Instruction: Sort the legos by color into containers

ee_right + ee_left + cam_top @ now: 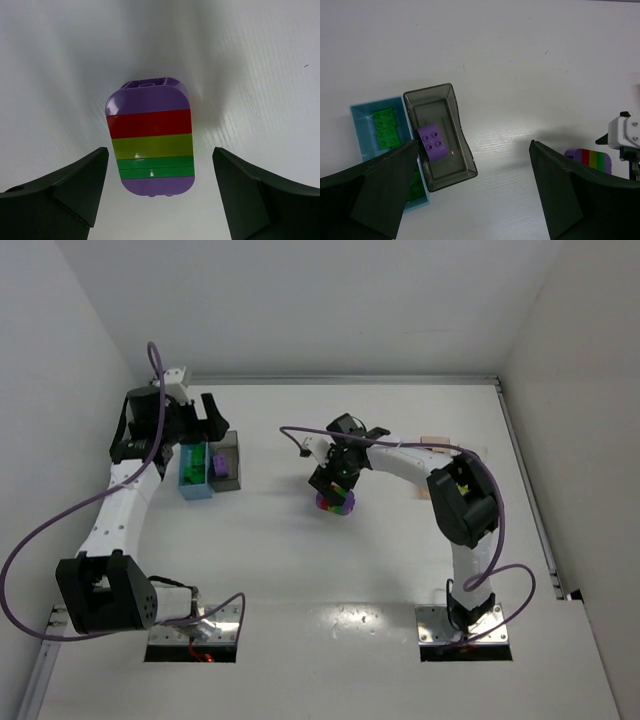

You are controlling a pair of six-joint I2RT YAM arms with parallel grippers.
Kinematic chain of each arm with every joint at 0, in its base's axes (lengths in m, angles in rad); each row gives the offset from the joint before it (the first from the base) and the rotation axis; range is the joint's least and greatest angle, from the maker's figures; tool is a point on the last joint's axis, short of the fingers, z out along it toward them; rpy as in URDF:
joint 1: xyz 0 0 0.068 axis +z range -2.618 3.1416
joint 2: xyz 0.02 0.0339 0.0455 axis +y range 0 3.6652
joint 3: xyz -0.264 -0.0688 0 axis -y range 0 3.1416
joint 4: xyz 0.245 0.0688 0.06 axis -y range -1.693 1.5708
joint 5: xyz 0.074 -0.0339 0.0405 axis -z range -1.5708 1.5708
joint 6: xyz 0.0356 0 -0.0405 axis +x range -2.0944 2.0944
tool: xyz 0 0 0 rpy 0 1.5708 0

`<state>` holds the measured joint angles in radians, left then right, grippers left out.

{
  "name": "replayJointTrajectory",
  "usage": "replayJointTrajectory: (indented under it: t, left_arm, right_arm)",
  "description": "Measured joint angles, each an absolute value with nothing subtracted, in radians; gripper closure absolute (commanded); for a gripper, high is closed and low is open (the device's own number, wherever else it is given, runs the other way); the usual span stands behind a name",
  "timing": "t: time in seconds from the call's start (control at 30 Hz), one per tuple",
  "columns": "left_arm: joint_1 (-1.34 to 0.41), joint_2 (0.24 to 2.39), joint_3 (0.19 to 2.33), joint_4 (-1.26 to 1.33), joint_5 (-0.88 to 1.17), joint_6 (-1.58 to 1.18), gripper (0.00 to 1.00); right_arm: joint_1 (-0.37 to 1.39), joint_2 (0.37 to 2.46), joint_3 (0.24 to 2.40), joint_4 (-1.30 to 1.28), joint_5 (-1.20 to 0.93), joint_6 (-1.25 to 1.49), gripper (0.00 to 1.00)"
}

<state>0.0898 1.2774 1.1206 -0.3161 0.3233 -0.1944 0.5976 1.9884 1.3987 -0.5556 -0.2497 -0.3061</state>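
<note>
A rainbow-striped cluster of legos (150, 137) in purple, red, yellow and green stands on the white table. My right gripper (159, 155) hangs open around its near end, a finger on each side and neither touching; from above, the right gripper (338, 482) covers most of the cluster (337, 505). My left gripper (475, 185) is open and holds nothing, above the containers. The light blue container (359, 125) holds green legos (387, 128). The dark grey container (447, 95) beside it holds a purple lego (432, 142). From above, the left gripper (200, 428) hovers over both.
A peach-coloured container (437, 442) shows partly behind the right arm at the back right. The white enclosure walls close in on the left, back and right. The two arm bases (195, 625) (462, 625) sit at the near edge.
</note>
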Motion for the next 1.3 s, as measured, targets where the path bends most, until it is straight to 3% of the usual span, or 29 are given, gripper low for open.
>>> replayJointTrajectory:
  t: [0.37, 0.47, 0.53, 0.6, 0.73, 0.87, 1.0, 1.17, 1.3]
  left_arm:
    - [0.120, 1.282, 1.121, -0.309, 0.385, -0.192, 0.00]
    - [0.120, 1.283, 1.119, -0.299, 0.390, -0.192, 0.00]
    - [0.120, 1.283, 1.111, -0.290, 0.397, -0.192, 0.00]
    - [0.120, 1.283, 1.100, -0.285, 0.401, -0.192, 0.00]
    - [0.120, 1.285, 1.087, -0.282, 0.410, -0.193, 0.02]
    - [0.141, 1.285, 1.045, -0.228, 0.458, -0.218, 0.04]
    - [0.175, 1.297, 0.943, -0.176, 0.635, -0.279, 0.07]
    - [0.147, 1.378, 0.842, -0.111, 0.857, -0.360, 0.09]
    - [0.069, 1.401, 0.818, -0.091, 0.942, -0.402, 0.12]
  right_arm:
    - [0.614, 2.046, 1.409, -0.556, -0.228, -0.304, 0.14]
    - [0.619, 2.048, 1.409, -0.555, -0.227, -0.304, 0.24]
    - [0.622, 2.055, 1.409, -0.553, -0.227, -0.305, 0.37]
    - [0.624, 2.062, 1.411, -0.552, -0.226, -0.309, 0.39]
    - [0.625, 2.063, 1.413, -0.551, -0.223, -0.310, 0.60]
    - [0.624, 2.061, 1.408, -0.548, -0.224, -0.313, 0.69]
    - [0.624, 2.010, 1.333, -0.503, -0.230, -0.316, 0.69]
    - [0.624, 1.793, 1.150, -0.455, -0.260, -0.331, 0.71]
    - [0.626, 1.673, 1.164, -0.429, -0.300, -0.337, 0.71]
